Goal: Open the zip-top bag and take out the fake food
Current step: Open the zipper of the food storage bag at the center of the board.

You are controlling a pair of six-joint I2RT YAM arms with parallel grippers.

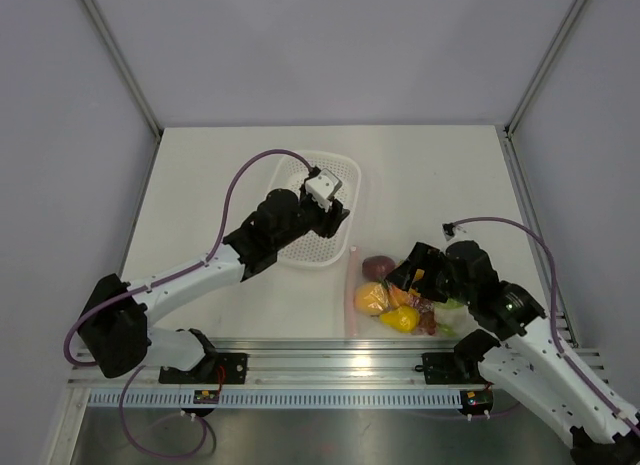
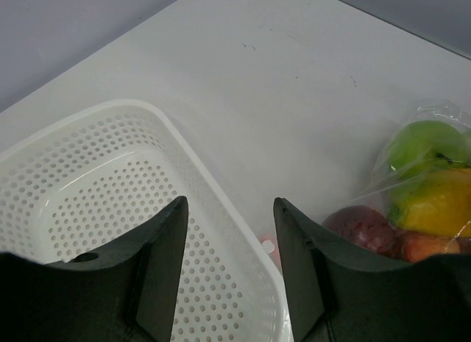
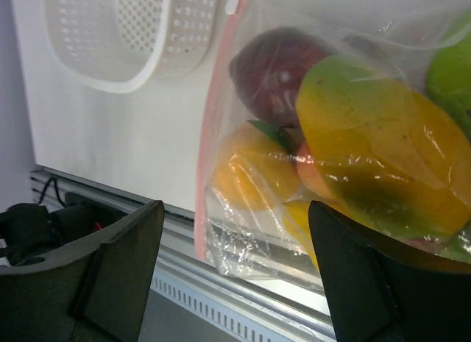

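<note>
The zip-top bag [image 1: 352,285] lies shut at the table's near edge, its pink zip strip [image 3: 212,136] facing left. Inside it is the fake food: a dark red piece [image 3: 276,70], a yellow-green fruit [image 3: 375,136], an orange [image 3: 246,169] and a green apple [image 2: 423,143]. My right gripper [image 1: 405,275] hovers over the bag's right part. In the right wrist view this right gripper [image 3: 235,207] is open wide, with the bag's near corner below the gap and nothing held. My left gripper [image 2: 230,204] stands open and empty above the basket's right rim.
A white perforated basket [image 1: 345,170] stands empty just behind and left of the bag; its rim [image 2: 147,110] passes under the left fingers. An aluminium rail [image 1: 330,350] runs along the near table edge right beside the bag. Grey walls close in the table.
</note>
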